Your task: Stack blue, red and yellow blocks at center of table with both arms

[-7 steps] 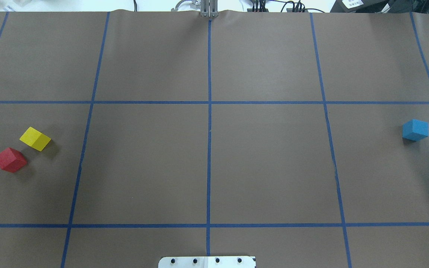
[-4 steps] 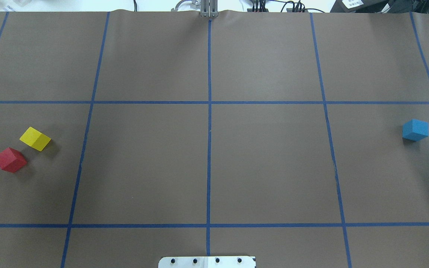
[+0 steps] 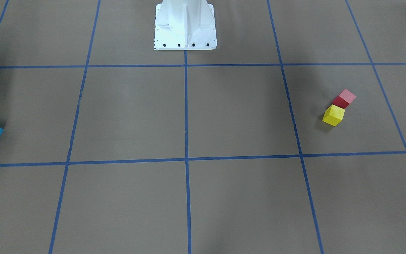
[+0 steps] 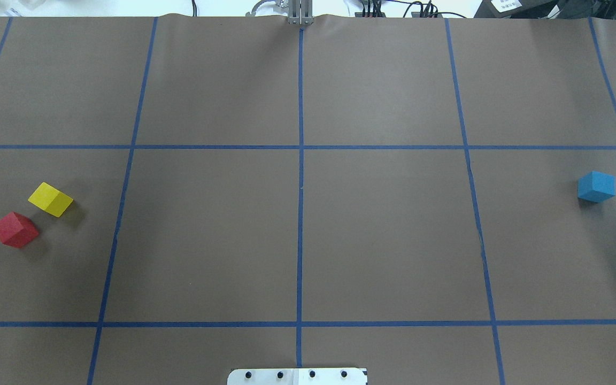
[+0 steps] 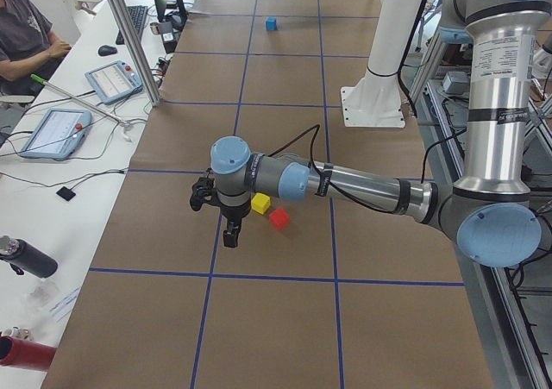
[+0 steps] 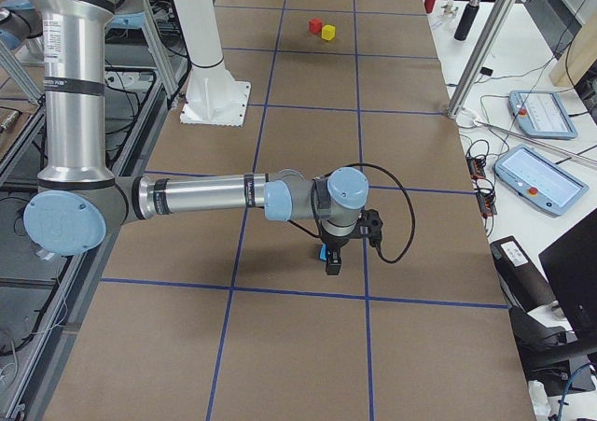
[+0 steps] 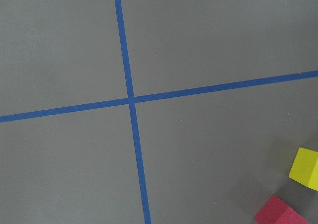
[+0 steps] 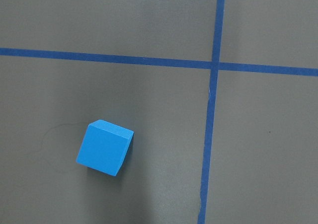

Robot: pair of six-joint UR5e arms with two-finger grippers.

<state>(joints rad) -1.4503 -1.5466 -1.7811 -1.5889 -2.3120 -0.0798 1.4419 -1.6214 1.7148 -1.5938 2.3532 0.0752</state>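
The blue block (image 4: 596, 186) lies at the table's far right; it also shows in the right wrist view (image 8: 104, 148). The yellow block (image 4: 50, 199) and the red block (image 4: 15, 229) lie close together at the far left, and show at the left wrist view's lower right corner (image 7: 305, 168). My left gripper (image 5: 231, 234) hangs above the table just beside the yellow block (image 5: 260, 203). My right gripper (image 6: 332, 264) hangs above the table further right than the blue block (image 6: 323, 251), which it partly hides. Both grippers show only in side views, and they are open.
The white robot pedestal (image 3: 185, 28) stands at the table's near middle edge. Blue tape lines (image 4: 300, 214) divide the brown table cover into a grid. An operator (image 5: 21, 35), tablets and bottles are on the side bench beyond the far edge.
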